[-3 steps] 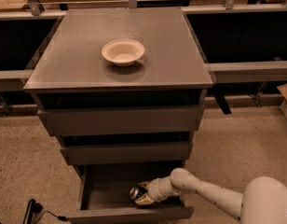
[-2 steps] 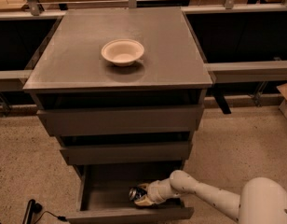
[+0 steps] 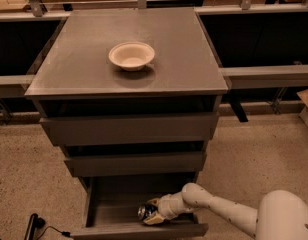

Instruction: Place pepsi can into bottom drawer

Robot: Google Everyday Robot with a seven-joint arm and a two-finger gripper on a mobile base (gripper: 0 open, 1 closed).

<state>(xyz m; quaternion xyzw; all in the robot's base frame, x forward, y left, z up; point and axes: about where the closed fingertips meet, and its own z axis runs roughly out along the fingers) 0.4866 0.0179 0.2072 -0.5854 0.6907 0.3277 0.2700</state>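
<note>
The dark grey-brown three-drawer cabinet (image 3: 179, 59) is taken as the reference. Its bottom drawer (image 3: 139, 230), a wide shallow box with a plain flat front, is pulled out at the foot of the cabinet, below the two upper drawers.

The two-finger gripper (image 3: 153, 214), carried on a white jointed arm (image 3: 219, 211) that enters from the right of the cabinet, is located inside the open drawer, just behind the drawer front.

The small dark blue aluminium pepsi can (image 3: 145, 211) lies on its side within the drawer, with one silver end turned outward. The fingers are opening around the can, though the contact is partly lost in shadow. Whether the can touches the drawer floor cannot be determined.

A round cream bowl (image 3: 131, 55) is set upright near the centre of the cabinet top.
</note>
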